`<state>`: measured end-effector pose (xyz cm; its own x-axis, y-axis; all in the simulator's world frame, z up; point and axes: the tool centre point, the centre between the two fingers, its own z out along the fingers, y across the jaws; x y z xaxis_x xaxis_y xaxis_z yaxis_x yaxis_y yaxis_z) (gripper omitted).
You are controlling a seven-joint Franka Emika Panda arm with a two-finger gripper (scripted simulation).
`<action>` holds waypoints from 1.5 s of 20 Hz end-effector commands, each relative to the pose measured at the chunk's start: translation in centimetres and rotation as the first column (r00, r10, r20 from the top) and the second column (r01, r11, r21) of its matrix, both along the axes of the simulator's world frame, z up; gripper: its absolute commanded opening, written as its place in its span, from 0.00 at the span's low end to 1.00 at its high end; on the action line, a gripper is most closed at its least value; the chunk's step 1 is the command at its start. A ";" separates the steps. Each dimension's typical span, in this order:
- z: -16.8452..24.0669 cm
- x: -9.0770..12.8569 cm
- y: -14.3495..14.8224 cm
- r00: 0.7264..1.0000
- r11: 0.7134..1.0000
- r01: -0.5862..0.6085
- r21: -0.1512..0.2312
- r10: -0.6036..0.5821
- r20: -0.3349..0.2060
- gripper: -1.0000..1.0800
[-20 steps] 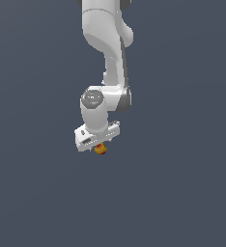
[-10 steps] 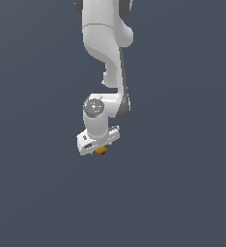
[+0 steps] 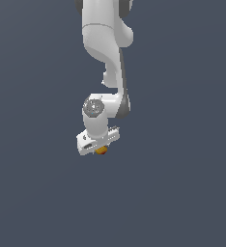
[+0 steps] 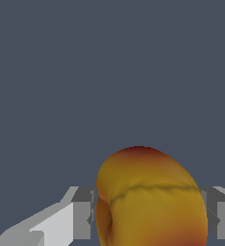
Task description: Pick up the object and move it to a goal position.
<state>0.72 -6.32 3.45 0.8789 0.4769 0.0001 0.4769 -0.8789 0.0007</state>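
Gripper (image 3: 101, 148) clamped on object (image 4: 150, 202), fingers (image 4: 83, 214) at its 9 and 3 o'clock flanks; object peeks out below hand in exterior view. Looks light, rounded, smooth, maybe slippery, creased like soft fruit; grip across widest middle seems safest, gentle squeeze

No legible text or markings.

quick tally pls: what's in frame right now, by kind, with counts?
Robot arm: 1
Gripper: 1, closed on the fruit
Yellow-orange fruit with a red patch: 1, sitting between the fingers
Total: 3. Nothing else shows against the plain grey background in either view.
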 end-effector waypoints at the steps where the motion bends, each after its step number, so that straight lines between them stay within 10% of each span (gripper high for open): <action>1: 0.0 0.0 0.0 1.000 1.000 0.000 0.000 0.000 0.000 0.00; 30: 8.0 6.2 -14.3 1.000 1.000 -0.001 0.001 0.001 0.000 0.00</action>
